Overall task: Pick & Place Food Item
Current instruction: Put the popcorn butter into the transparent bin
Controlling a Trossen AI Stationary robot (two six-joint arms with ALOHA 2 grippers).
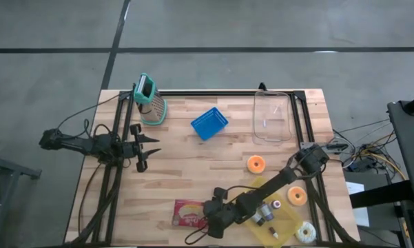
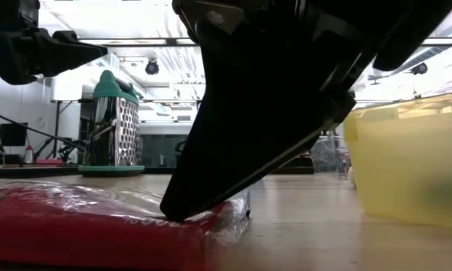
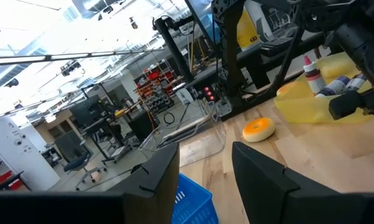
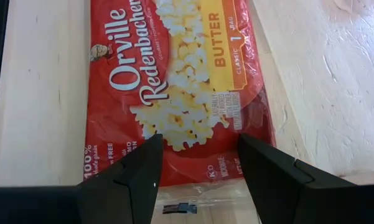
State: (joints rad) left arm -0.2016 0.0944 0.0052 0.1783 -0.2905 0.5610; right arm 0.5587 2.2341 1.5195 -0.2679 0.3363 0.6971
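Note:
A red popcorn bag [image 1: 187, 212] in clear wrap lies flat on the table near its near edge; it also shows in the right wrist view [image 4: 174, 81] and the low view [image 2: 75, 226]. My right gripper [image 1: 208, 218] is open at the bag's right end, its fingers [image 4: 199, 146] spread over the bag's width. My left gripper [image 1: 155, 145] is open and empty above the table's left side. My right gripper is open with its fingers slanting down from the table's right. In the low view one fingertip [image 2: 171, 213] rests on the bag's top near its clear sealed end [image 2: 229, 211]. The bag lies flat on the table. The other finger's contact does not show.
A blue basket [image 1: 209, 124], a teal grater [image 1: 150, 102] and a clear container [image 1: 272, 116] stand toward the far side. A yellow tray [image 1: 289, 219] with small bottles lies under my right arm. Orange donuts [image 1: 255, 164] [image 1: 297, 196] and a pale one [image 1: 305, 232] lie at the right.

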